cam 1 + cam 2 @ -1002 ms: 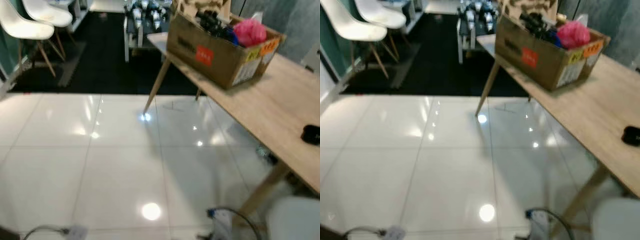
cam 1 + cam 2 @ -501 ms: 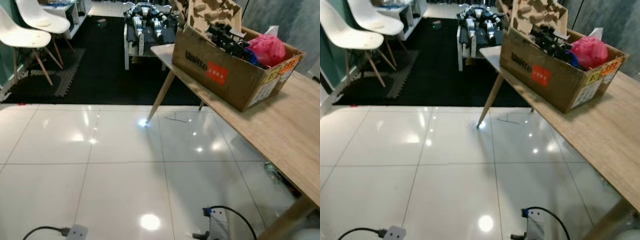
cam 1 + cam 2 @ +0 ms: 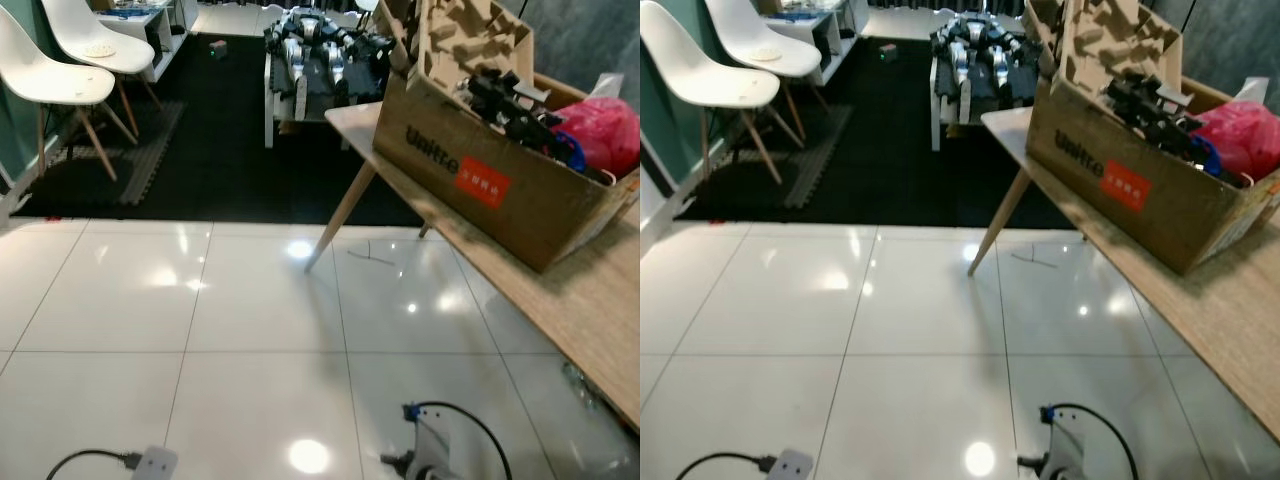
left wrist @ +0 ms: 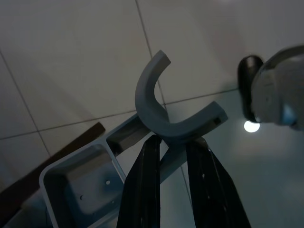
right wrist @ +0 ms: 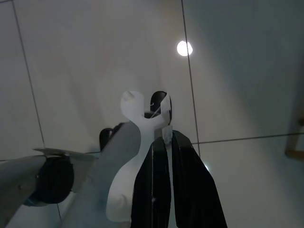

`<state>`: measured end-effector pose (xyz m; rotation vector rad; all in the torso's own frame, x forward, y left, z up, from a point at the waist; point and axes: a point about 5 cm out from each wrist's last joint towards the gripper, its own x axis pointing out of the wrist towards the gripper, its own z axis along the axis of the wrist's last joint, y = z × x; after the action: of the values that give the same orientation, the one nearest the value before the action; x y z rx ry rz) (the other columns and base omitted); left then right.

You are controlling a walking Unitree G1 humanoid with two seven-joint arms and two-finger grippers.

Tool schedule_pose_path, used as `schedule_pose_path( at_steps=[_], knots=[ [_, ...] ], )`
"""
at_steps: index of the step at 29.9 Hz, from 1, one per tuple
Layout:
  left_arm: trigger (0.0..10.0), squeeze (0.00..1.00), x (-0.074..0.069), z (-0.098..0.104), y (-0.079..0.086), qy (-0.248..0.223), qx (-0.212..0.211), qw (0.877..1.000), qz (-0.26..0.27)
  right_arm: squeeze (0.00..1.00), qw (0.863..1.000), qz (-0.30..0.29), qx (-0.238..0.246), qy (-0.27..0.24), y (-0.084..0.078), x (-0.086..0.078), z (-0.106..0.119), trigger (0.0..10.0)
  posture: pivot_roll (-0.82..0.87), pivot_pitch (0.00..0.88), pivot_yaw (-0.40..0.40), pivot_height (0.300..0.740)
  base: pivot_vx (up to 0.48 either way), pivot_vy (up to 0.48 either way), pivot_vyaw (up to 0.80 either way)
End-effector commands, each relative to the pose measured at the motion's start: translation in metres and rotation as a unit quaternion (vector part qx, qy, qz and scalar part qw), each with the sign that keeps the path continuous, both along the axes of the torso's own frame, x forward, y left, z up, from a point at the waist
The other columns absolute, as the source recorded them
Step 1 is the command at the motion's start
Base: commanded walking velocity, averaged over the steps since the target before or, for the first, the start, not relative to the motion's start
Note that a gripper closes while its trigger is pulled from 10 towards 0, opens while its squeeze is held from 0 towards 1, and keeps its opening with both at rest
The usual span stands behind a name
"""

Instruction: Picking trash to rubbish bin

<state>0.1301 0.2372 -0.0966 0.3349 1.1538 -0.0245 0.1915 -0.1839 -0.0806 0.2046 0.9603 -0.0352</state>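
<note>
Trash scrap, lying thin and dark on the floor well ahead of both claws, probably handling light and limp, wanting pinching mid-length; right claw hanging closed, left claw open.

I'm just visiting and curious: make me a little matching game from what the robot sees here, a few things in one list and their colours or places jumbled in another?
Things:
1. cardboard box
2. chairs
3. bag
4. cable

Descriptions:
A. white, on wooden legs at the edge of the dark mat
B. black, curling from the robot's own arm
C. brown with a red label, standing on the wooden table
D. pink, tucked inside the box

Pairs: 1-C, 2-A, 3-D, 4-B
</note>
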Motion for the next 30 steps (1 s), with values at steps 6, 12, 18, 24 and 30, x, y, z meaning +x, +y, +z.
schedule_pose_path(
  at_steps=[6, 12, 18, 24, 30],
  knots=[
    [10.0, 0.0, -0.011, -0.003, 0.001, 0.017, 0.002, 1.0, -0.005, 0.0, 1.0, 0.011, 0.007, -0.013, 0.003, 0.006, 0.003, 10.0, 0.08, 0.097, -0.02, 0.74, 0.4, 0.0, 0.0],
    [10.0, 0.0, -0.007, -0.002, 0.001, 0.011, 0.003, 1.0, -0.006, 0.0, 0.999, 0.021, 0.015, -0.036, 0.008, 0.02, 0.011, 10.0, 0.07, 0.099, -0.014, 0.74, 0.391, 0.0, -0.13],
    [10.0, 0.0, 0.001, 0.0, -0.001, -0.003, 0.001, 1.0, -0.005, 0.0, 0.997, 0.027, 0.036, -0.062, 0.015, 0.032, 0.018, 10.0, 0.07, 0.103, -0.009, 0.74, 0.058, 0.0, -0.8],
    [10.0, 0.0, 0.011, 0.004, 0.001, -0.024, 0.002, 1.0, 0.003, 0.0, 0.99, 0.056, 0.081, -0.096, 0.027, 0.044, 0.027, 10.0, 0.08, 0.105, -0.006, 0.74, 0.0, 0.0, -0.8],
    [10.0, 0.0, 0.037, 0.016, 0.003, -0.071, 0.003, 0.997, 0.007, 0.0, 0.979, 0.078, 0.126, -0.139, 0.034, 0.06, 0.04, 10.0, 0.08, 0.105, -0.004, 0.74, 0.0, 0.0, -0.8]
  ],
)
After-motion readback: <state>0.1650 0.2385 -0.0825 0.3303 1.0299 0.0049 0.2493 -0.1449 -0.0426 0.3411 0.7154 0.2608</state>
